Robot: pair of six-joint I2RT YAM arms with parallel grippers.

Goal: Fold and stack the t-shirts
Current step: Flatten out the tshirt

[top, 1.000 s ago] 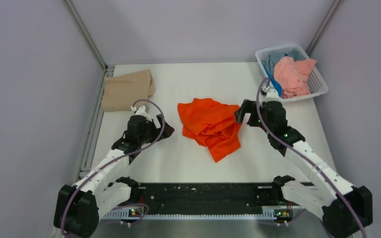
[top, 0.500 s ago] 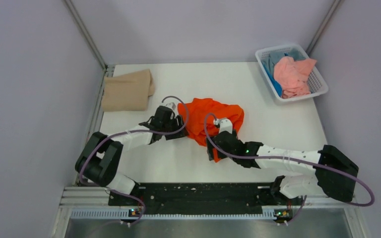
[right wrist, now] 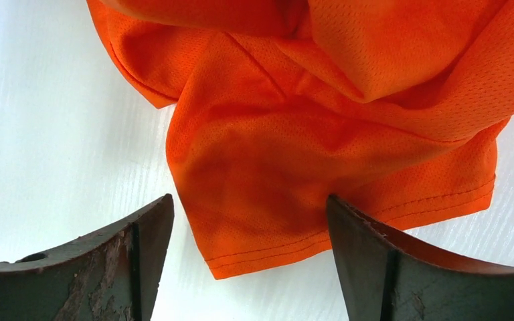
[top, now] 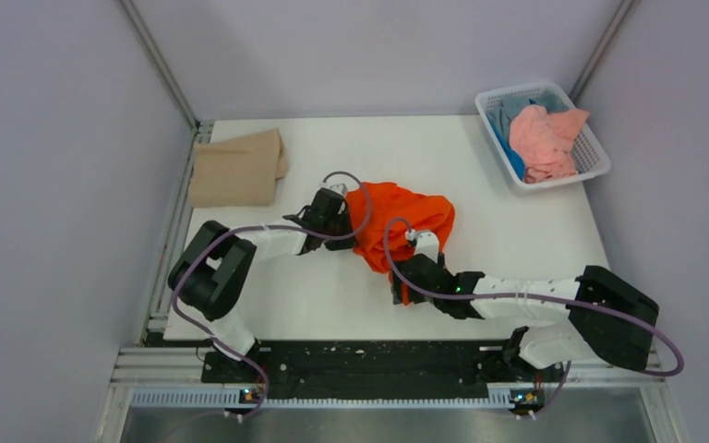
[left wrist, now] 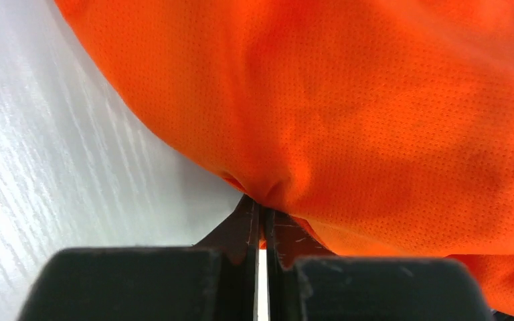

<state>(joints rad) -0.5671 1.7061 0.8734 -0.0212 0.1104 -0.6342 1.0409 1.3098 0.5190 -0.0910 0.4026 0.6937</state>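
A crumpled bright orange t-shirt [top: 404, 220] lies mid-table. My left gripper [top: 343, 215] reaches in at its left edge and is shut on a pinch of the orange cloth [left wrist: 268, 190], its two fingers almost touching. My right gripper [top: 397, 281] stands open over the shirt's near hemmed corner [right wrist: 254, 251], one finger on each side of it, nothing gripped. A folded tan t-shirt [top: 236, 168] lies at the far left. A salmon-pink t-shirt [top: 545, 141] and a blue one [top: 508, 152] sit in the basket.
The white lattice basket [top: 598, 159] stands at the far right corner. The table [top: 517, 231] ends at a metal rail on the left and a black strip at the near edge. Grey walls close in on the left, right and far sides.
Both arms have come down from raised poses to the orange shirt. The left gripper closed onto its left edge. The right gripper settled low at the near corner, jaws narrowing slightly.
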